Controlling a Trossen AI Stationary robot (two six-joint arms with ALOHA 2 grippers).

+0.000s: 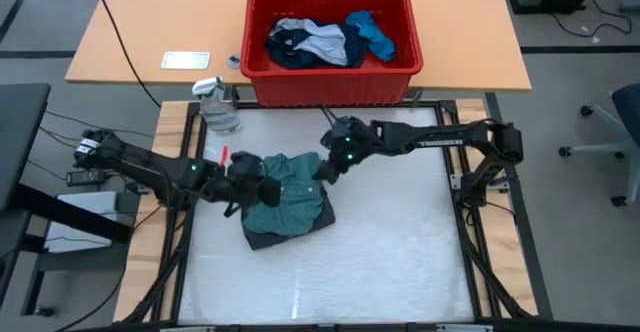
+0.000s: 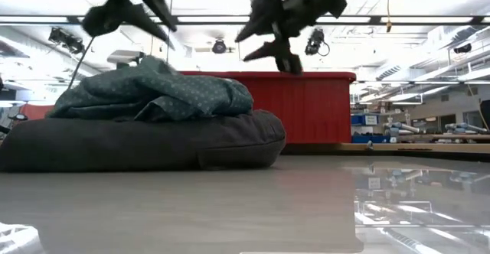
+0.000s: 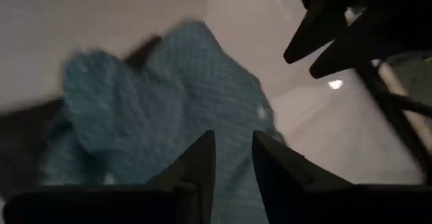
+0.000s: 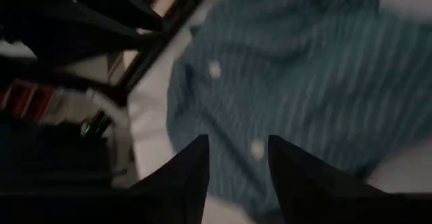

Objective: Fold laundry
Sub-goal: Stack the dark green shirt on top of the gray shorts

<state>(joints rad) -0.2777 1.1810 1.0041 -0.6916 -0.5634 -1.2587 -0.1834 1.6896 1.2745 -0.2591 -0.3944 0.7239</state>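
Teal shirt (image 1: pixel 288 194) bunched atop dark grey piece (image 1: pixel 290 231), mid-mat, stacked as pile.

L gripper (image 3: pixel 233 158) above shirt's left edge, jaws apart w/ gap, nothing held.

R gripper (image 4: pixel 236 158) over shirt's far-right corner, jaws apart, empty; prob. just let go.

Rest of laundry (image 1: pixel 330 40) waits in red bin (image 1: pixel 330 84) beyond mat.

no text, label, brand, number or sign can be read in any view.
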